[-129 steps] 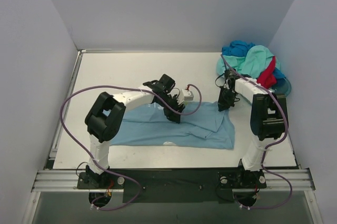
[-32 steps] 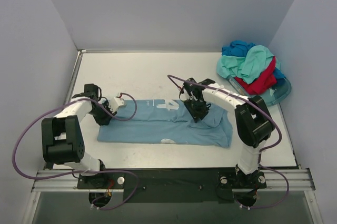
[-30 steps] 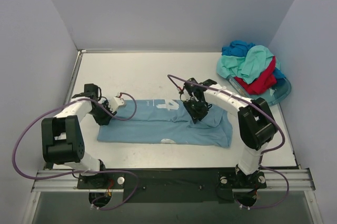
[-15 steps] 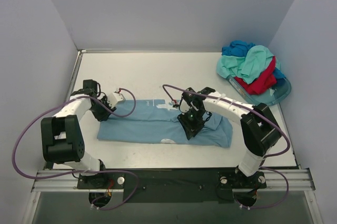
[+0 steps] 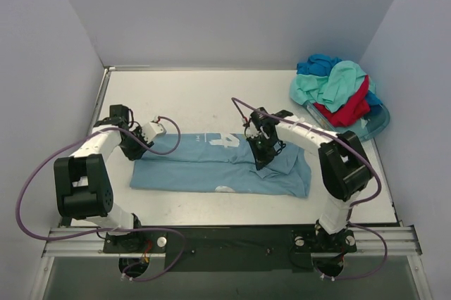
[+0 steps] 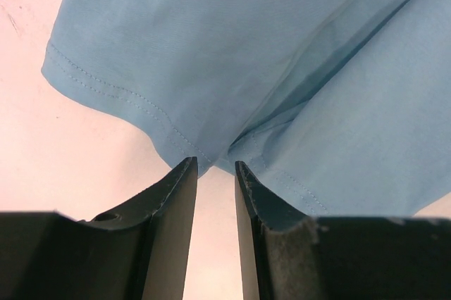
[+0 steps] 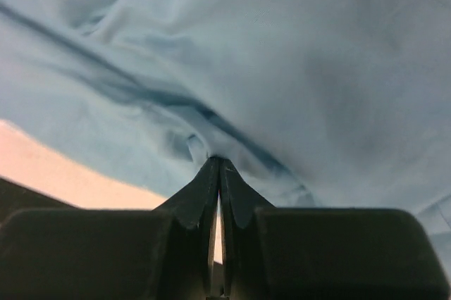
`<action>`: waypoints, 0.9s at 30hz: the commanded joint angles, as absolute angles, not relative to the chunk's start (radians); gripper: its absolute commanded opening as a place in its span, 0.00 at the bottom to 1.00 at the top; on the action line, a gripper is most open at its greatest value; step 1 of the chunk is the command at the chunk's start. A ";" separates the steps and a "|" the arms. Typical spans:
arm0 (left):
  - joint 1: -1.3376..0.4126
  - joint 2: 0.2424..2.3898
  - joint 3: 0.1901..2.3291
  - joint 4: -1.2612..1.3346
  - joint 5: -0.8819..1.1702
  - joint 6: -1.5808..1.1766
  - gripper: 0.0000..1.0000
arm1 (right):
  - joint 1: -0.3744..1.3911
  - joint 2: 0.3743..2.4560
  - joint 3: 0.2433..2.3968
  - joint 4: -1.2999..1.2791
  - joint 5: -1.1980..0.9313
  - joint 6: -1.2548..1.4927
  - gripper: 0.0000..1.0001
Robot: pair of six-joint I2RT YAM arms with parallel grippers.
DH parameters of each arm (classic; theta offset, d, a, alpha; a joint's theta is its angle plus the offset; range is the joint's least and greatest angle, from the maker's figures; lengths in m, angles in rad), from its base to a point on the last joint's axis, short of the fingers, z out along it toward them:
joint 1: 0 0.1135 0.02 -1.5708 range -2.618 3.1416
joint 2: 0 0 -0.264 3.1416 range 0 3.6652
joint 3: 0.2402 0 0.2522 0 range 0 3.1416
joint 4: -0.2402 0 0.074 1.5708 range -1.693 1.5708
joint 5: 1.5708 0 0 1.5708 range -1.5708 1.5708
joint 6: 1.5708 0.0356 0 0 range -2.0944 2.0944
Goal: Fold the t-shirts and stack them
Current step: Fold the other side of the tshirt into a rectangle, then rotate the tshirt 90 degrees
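From above, a light blue shirt (image 5: pixel 204 170) lies flat on the counter (image 5: pixel 197 96), stretched out left to right in a long band, with white print (image 5: pixel 227 139) showing near its far edge. The left gripper (image 5: pixel 139 148) sits low at the shirt's left end, its arm reaching in from the left side. The right gripper (image 5: pixel 261 159) is down on the cloth right of the middle, just beside the print. Well apart from both, in the far right corner, a pile of shirts (image 5: pixel 331 89) in mint green, red and deeper blue is heaped on a teal tub (image 5: pixel 377 122).

In the left wrist view, the left gripper (image 6: pixel 215 167) has its fingers (image 6: pixel 176 201) spread by a narrow gap, and pale counter (image 6: pixel 42 131) shows through that gap. A stitched hem corner of the light blue shirt (image 6: pixel 282 46) hangs right at the fingertips. I cannot tell whether cloth is actually caught between them.

In the right wrist view, the right gripper (image 7: pixel 215 161) has its fingers (image 7: pixel 239 205) pressed together, pinching a small fold of the light blue shirt (image 7: pixel 296 67). The cloth puckers into creases around the tips. A strip of counter (image 7: pixel 63 173) shows at lower left.
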State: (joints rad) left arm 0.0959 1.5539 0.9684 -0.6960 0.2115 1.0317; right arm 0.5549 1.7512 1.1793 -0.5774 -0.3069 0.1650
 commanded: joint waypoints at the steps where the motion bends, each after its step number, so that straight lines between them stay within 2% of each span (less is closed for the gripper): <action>1: 0.104 1.516 1.012 -0.716 0.230 1.035 0.38 | 0.577 1.835 1.161 -0.542 -0.201 0.236 0.00; 7: 0.101 1.514 1.055 -0.729 0.273 0.996 0.38 | 0.594 1.852 1.172 -0.555 -0.172 0.248 0.00; 14: 0.089 1.565 1.140 -0.712 0.350 0.893 0.39 | 0.565 1.608 1.177 -0.624 -0.092 0.346 0.00; 21: 0.018 1.627 1.123 -0.581 0.253 0.839 0.47 | 0.447 1.422 0.939 -0.725 -0.031 0.578 0.00; 27: -0.025 1.722 1.157 -0.512 0.226 0.850 0.48 | 0.312 1.448 0.790 -0.637 -0.077 0.621 0.00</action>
